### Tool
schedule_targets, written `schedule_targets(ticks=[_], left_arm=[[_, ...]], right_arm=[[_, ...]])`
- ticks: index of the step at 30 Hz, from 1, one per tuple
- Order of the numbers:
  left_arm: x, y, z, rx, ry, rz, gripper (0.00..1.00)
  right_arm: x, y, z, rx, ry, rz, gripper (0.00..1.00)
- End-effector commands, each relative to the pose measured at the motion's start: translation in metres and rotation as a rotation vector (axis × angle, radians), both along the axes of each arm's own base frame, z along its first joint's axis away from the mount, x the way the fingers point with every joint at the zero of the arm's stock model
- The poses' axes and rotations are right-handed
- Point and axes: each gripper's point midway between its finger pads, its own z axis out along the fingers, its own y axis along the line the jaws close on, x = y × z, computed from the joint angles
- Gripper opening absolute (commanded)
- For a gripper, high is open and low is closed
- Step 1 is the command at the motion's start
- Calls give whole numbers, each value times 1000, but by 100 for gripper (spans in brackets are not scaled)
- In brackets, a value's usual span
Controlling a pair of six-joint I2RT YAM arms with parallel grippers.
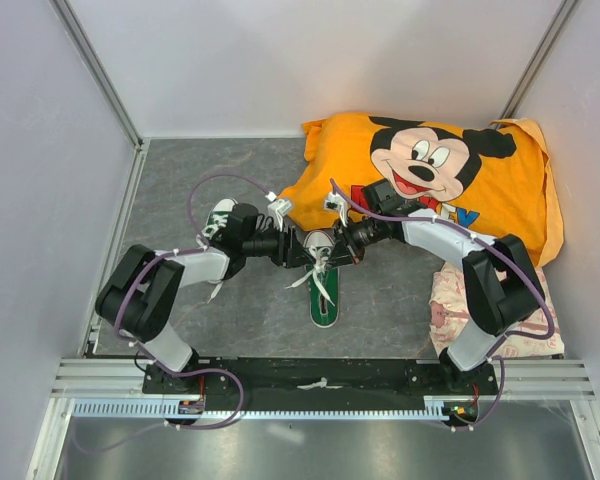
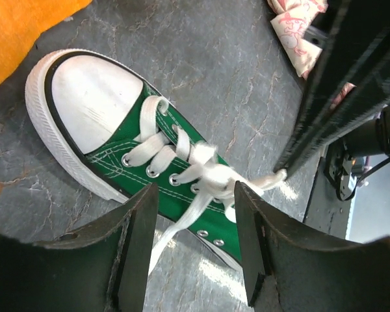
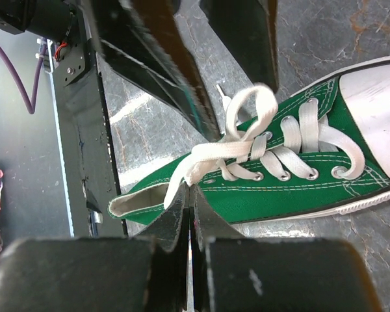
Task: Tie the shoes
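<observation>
Your right gripper (image 3: 190, 195) is clamped tight on a strand of the long white lace (image 3: 214, 153). Your left gripper (image 2: 195, 195) stands with its jaws apart, the lace running loose below the gap. Under both lies the green canvas sneaker (image 3: 299, 195) on the grey marbled tabletop (image 1: 180, 160), with white panel walls (image 1: 280, 60) around and an orange Mickey Mouse cloth (image 1: 330, 160) beyond

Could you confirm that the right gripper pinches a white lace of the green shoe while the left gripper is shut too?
Not quite: the left gripper is open, its jaws apart above the green shoe, as the left wrist view shows. The right gripper does pinch the white lace.
</observation>
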Motion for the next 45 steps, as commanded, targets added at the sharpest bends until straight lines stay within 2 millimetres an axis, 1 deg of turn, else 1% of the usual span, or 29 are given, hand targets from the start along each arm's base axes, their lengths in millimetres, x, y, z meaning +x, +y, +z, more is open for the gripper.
schedule_targets(ticks=[1,3,4,6,7,9,14,17,19,23,27,30,32,33,35,36,37,38,45], left_arm=[[6,-19,24,-123,5,-22,58],[4,-24,25,-137,-7,-36,58],[3,-26,22,-135,0,-43,58],[4,-30,24,-155,-3,-42,57],[3,-30,21,-160,10,-38,57],[6,-32,26,-181,10,-29,56],[8,-35,25,-194,31,-22,56],[8,-35,26,-203,40,-20,57],[6,-35,25,-204,46,-23,61],[5,-36,21,-202,62,-26,61],[5,-39,18,-194,73,-30,51],[5,-39,14,-180,76,-32,47],[5,-38,15,-178,71,-28,42],[6,-38,15,-179,67,-27,32],[4,-37,18,-184,60,-27,22],[5,-37,19,-188,53,-25,14],[5,-35,19,-189,54,-21,9],[5,-34,21,-192,49,-22,2],[16,-20,21,-165,8,27,1]], right_arm=[[0,1,17,31,-53,1,0],[-1,0,16,27,-50,0,0],[0,0,16,27,-50,-2,0],[0,0,15,24,-48,-3,0],[-1,0,14,23,-49,-1,0],[-2,0,13,22,-47,-1,0],[-1,0,13,21,-50,-1,0],[-1,-1,13,20,-49,-4,0],[-2,-1,14,20,-55,-2,0],[-4,-2,14,20,-55,-2,0],[-7,-4,14,15,-56,1,0],[-9,-7,12,7,-52,2,0],[-10,-7,11,2,-48,5,0],[-10,-8,10,-2,-50,8,0],[-12,-9,6,-18,-39,13,0],[-12,-11,5,-25,-45,21,0],[-15,-14,1,-44,-33,26,0],[-16,-15,-1,-55,-31,28,0],[-29,-29,-6,-108,-43,66,0]])
